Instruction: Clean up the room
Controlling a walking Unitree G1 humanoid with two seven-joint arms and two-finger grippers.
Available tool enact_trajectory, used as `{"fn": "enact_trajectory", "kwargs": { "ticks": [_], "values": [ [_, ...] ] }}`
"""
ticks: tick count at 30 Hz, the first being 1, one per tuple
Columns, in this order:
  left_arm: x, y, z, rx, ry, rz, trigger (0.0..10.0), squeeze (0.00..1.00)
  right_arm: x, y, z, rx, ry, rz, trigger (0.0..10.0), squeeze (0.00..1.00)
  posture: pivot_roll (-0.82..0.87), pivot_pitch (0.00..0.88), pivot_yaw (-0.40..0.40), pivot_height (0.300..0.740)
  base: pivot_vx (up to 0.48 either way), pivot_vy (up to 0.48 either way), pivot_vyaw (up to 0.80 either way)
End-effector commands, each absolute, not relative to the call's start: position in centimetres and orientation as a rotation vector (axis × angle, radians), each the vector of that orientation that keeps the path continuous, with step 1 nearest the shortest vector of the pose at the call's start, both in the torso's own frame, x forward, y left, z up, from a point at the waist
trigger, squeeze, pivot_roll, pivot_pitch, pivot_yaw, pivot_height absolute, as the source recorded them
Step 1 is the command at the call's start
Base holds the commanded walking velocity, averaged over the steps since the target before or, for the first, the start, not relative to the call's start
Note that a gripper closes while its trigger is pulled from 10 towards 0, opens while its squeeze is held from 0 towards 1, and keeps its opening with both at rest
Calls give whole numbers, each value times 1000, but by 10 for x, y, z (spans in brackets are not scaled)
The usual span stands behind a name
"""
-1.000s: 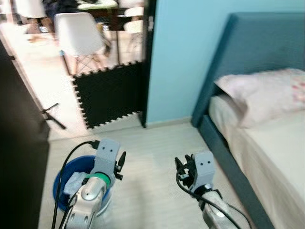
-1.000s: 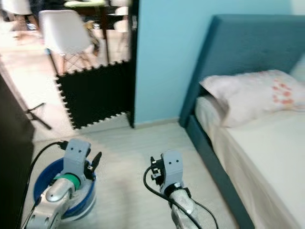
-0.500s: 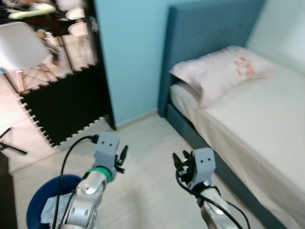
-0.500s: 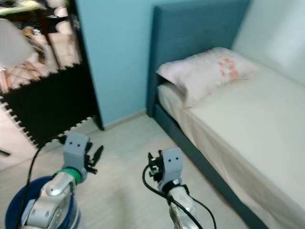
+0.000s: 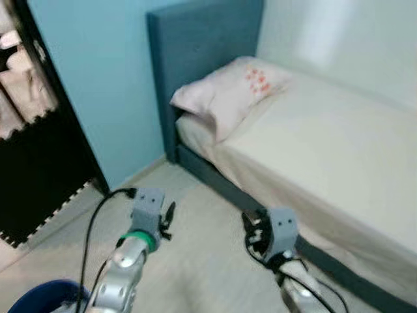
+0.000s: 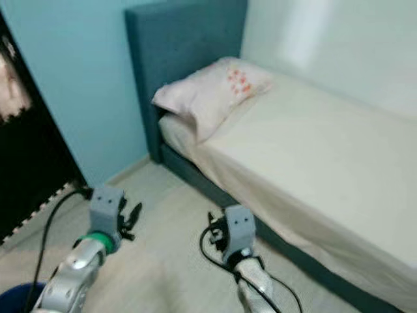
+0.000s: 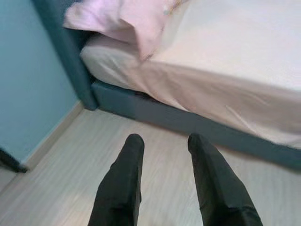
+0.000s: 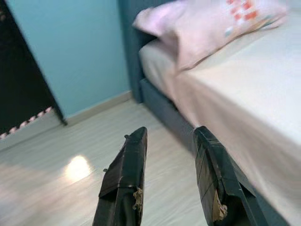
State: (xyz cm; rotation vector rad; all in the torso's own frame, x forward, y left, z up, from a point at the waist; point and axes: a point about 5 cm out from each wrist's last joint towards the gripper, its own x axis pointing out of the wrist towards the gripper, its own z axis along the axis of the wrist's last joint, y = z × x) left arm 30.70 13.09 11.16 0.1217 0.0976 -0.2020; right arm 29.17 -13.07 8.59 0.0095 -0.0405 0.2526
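Both grippers spread and empty, held over bare floor beside the bed.

Your left gripper [image 7: 162, 141] has its fingers apart with nothing between them; the right gripper [image 8: 167, 134] is spread the same, touching nothing. Both arms are raised forward at about waist height, wrists level, pointing toward 12 o'clock. The bed [image 5: 313, 137] lies from 12 to 3 o'clock, its pillow [image 5: 225, 91] at the headboard [image 5: 195, 39]. A blue bin [image 5: 39, 298] sits at 8 o'clock by your left arm.

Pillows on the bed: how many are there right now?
1. A pink pillow lies at the head of the bed, against the blue headboard. Others may lie outside the frame.
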Motion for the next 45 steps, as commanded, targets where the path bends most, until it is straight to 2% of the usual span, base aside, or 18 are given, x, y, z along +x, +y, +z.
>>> {"fn": "enact_trajectory", "kwargs": {
  "ticks": [1,9,18,22,45],
  "values": [
    [304,135,104,124,132,-192,10000,0,286,-127,77,23,-4,263,10000,0,-125,75,74,720,0,0,-800],
    [304,136,103,127,137,-187,10000,0,286,-126,75,7,3,264,10000,0,-124,80,74,720,0,0,-739],
    [305,139,101,108,153,-161,10000,0,287,-124,75,3,5,272,10000,0,-120,84,72,720,0,277,0],
    [305,139,105,156,107,-163,10000,0,286,-124,74,3,8,272,10000,0,-120,85,72,720,0,0,0],
    [304,138,105,160,108,-173,10000,0,285,-123,73,3,11,270,10000,0,-122,89,74,720,0,-466,0]
  ]
}}
